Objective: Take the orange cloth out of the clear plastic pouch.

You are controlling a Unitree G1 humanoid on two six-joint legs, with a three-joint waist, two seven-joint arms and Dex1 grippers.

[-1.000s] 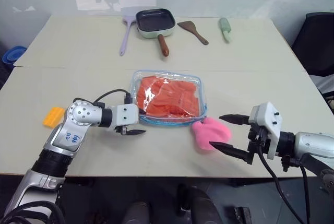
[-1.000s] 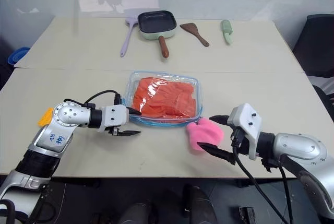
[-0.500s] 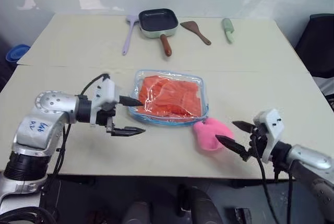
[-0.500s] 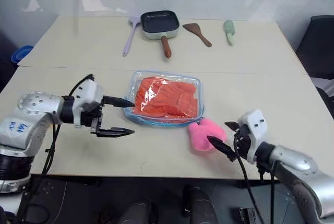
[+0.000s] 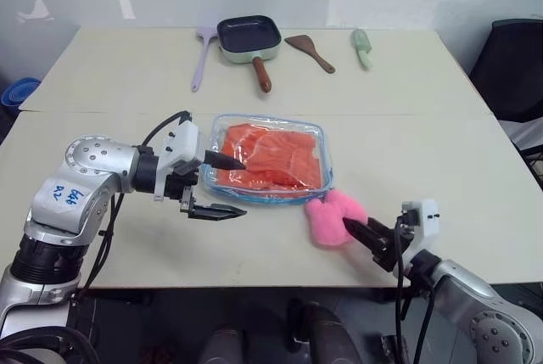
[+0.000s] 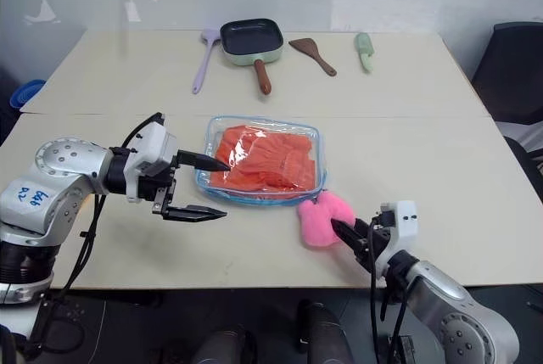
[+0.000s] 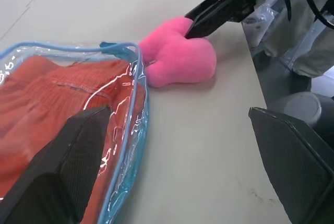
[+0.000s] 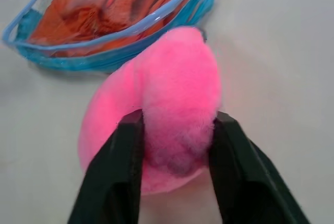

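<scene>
From the head camera, looking down over the pale counter (image 5: pixel 424 152), the left gripper (image 5: pixel 229 186) stands spread wide at the near left corner of the clear plastic pouch (image 5: pixel 268 159), one black finger over the pouch's edge, the other over bare counter, holding nothing. The pouch lies flat mid-counter, glossy, with rounded corners and light blue trim, and the wrinkled orange cloth (image 5: pixel 273 157) sits fully inside it. Just beside its near right corner the right gripper (image 5: pixel 355 230) is pressed against a pink fluffy ball (image 5: pixel 333 217). Far back lie a dark square frying pan (image 5: pixel 249 36), a lilac spatula (image 5: pixel 202 57), a brown spatula (image 5: pixel 309 51) and a pale green tool (image 5: pixel 363 47). Along the left wrist, the two broad black fingers (image 7: pixel 68 166) frame the pouch's blue seam and ribbed cloth, the ball beyond. Along the right wrist, the narrowed fingers (image 8: pixel 120 172) pinch the soft pink ball from both sides, denting its fuzz.
</scene>
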